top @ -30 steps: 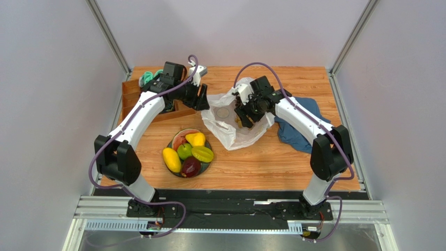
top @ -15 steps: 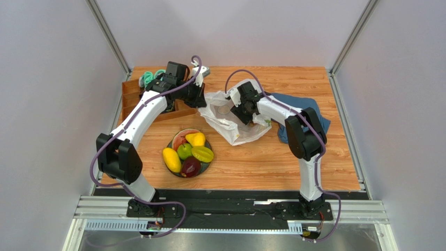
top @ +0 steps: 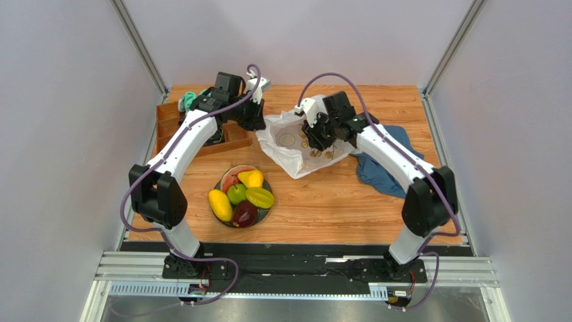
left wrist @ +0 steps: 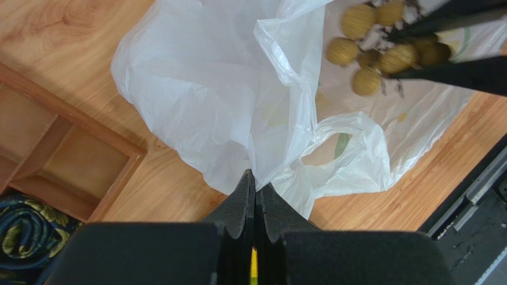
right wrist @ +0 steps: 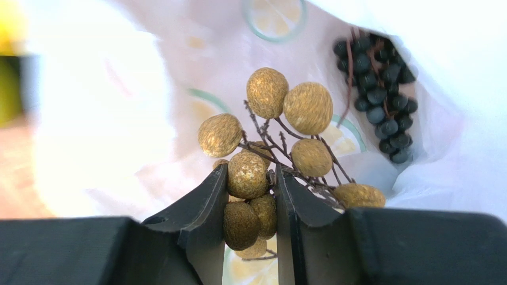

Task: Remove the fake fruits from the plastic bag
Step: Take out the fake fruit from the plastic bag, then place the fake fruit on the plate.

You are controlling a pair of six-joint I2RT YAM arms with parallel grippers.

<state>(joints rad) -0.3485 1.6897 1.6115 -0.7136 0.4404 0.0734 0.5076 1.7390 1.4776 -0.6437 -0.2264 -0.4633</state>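
2 arms are seen over 1 table (top: pixel 336 209), w/ 1 plastic bag (top: pixel 290 157) lying btwn them towards the far side. The left gripper (left wrist: pixel 254 181) is clamped tight on the bag's left edge. In the left wrist view its 2 fingers (left wrist: pixel 238 205) are pressed together w/ a fold of white film pinched at the tips, and no gap is seen. The right gripper (right wrist: pixel 250 178) is closed round the tan grape bunch (right wrist: pixel 279 127): 1 ball is squeezed btwn the 2 pads, w/ stems and more balls caught in the slot below. At least 8 tan balls can be counted on it. The bunch is held at the bag's opened mouth; whether it touches the film cannot be told. 1 dark grape bunch (right wrist: pixel 381 89) is seen lying inside the bag, deeper in and apart from the tan one, its berries too small and crowded for an exact count. So 2 bunches are at the bag: 1 gripped, 1 lying inside

1 bowl (top: pixel 263 216) is set near-left of the bag, well apart from it. 6 fruit pcs are packed in it, touching ea. other: 1 watermelon slice (top: pixel 230 180), 1 yellow pear-like piece (top: pixel 252 178), 1 mango (top: pixel 219 204), 1 green apple (top: pixel 235 194), 1 yellow-green ridged fruit (top: pixel 260 197) and 1 dark red fruit (top: pixel 244 213). 1 blue cloth (top: pixel 376 176) is crumpled at the right, partly under the right arm. 1 wooden tray (top: pixel 168 124) w/ compartments stands at the far left
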